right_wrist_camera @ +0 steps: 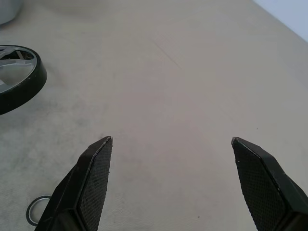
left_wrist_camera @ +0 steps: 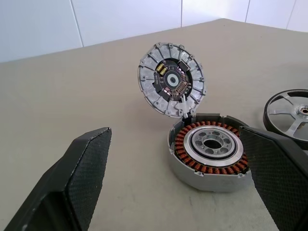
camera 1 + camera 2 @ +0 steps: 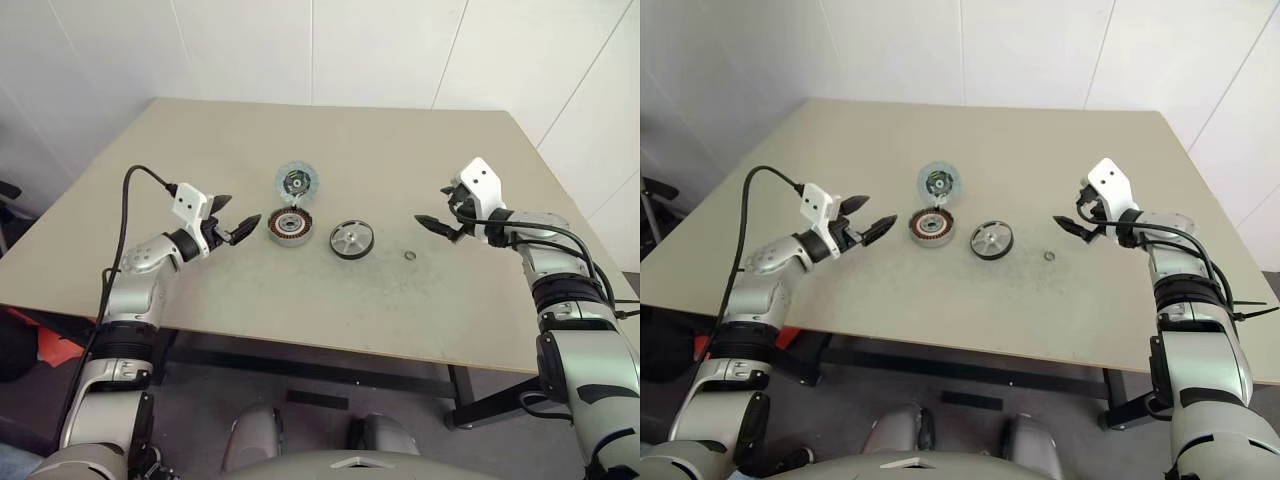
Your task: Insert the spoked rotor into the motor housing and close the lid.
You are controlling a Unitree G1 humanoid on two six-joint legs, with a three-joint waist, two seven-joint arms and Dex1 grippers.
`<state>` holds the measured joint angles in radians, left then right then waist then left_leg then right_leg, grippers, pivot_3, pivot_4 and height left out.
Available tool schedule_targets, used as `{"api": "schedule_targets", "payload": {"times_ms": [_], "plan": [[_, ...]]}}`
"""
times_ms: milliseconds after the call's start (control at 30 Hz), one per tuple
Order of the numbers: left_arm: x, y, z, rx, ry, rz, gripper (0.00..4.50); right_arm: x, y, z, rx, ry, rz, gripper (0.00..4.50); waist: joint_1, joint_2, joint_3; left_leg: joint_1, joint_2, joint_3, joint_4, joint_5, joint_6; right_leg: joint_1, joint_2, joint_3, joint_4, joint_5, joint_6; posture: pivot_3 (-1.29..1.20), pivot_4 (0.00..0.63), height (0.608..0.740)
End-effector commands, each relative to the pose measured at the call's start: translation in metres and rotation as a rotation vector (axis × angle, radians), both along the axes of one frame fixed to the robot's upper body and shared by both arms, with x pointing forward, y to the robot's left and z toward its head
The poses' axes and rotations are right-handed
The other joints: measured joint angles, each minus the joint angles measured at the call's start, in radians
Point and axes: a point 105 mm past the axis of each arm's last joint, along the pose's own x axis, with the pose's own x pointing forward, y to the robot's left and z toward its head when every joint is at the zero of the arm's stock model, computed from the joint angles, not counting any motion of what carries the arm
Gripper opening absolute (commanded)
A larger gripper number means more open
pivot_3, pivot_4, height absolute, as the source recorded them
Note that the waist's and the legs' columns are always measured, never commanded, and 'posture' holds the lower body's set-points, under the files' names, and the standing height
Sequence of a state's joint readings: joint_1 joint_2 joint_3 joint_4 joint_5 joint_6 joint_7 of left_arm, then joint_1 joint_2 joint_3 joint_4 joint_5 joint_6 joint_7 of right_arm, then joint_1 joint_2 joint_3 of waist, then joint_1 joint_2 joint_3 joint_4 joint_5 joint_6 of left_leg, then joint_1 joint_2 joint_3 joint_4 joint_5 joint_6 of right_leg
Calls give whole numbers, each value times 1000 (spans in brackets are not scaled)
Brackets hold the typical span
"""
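Observation:
The motor housing (image 3: 290, 227) sits on the table, its copper windings ringing a silver centre (image 2: 210, 150). Its lid (image 3: 297, 183) stands hinged open behind it, inner face with a dark circuit centre (image 2: 172, 79) showing. The spoked rotor (image 3: 351, 240), silver with a black rim, lies flat just right of the housing. My left gripper (image 3: 232, 220) hovers open just left of the housing, holding nothing. My right gripper (image 3: 436, 208) hovers open to the right of the rotor, also holding nothing.
A tiny metal ring (image 3: 410, 256) lies on the beige table (image 3: 430, 150) between the rotor and my right gripper. White walls stand behind the table. The table's front edge runs close below both arms.

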<state>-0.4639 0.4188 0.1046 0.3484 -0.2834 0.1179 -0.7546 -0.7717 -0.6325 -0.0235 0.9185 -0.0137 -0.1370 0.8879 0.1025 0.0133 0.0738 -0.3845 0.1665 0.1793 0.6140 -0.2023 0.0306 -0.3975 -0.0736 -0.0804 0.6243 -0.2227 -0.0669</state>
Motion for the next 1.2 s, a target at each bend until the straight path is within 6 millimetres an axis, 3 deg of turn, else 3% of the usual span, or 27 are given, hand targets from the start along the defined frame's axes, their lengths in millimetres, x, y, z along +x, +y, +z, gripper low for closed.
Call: {"api": "schedule_targets", "payload": {"times_ms": [33,267,400,533,667,833,933,1200], "plan": [[2,-1,15,6,-57,-4,4500,4,5,13,-9,-52,17,4485,0,0,0,0,0,0,0,0,0,0,0,0,0,0,0,0,0,740],[3,-2,14,4,-53,-5,4500,10,8,20,40,-82,-17,4485,0,0,0,0,0,0,0,0,0,0,0,0,0,0,0,0,0,740],[3,-4,12,3,-50,-3,4500,15,35,39,334,-39,-16,4485,-6,0,0,0,0,0,0,1,0,0,0,0,1,0,0,0,0,740],[3,-5,13,-6,-57,3,4500,20,44,48,561,116,-148,4485,-2,0,0,0,0,0,0,2,2,-1,0,0,1,0,0,0,0,740],[4,-5,20,-41,-78,15,4500,13,47,35,604,344,-266,4485,9,0,0,0,0,0,0,1,0,0,0,0,1,0,0,0,0,740],[4,-3,20,-25,-80,23,4500,-12,51,12,626,631,-309,4485,21,0,0,1,0,0,-1,2,-4,0,0,0,1,0,0,0,0,740],[4,-3,18,-18,-79,27,4500,-22,50,-2,599,685,-328,4485,25,0,0,1,0,0,-2,4,-8,0,0,0,1,0,0,0,0,740],[4,-3,15,-1,-73,26,4500,-33,68,-5,633,732,-288,4485,25,0,0,3,0,-1,-3,6,-11,0,0,0,1,0,0,0,0,740]]}}
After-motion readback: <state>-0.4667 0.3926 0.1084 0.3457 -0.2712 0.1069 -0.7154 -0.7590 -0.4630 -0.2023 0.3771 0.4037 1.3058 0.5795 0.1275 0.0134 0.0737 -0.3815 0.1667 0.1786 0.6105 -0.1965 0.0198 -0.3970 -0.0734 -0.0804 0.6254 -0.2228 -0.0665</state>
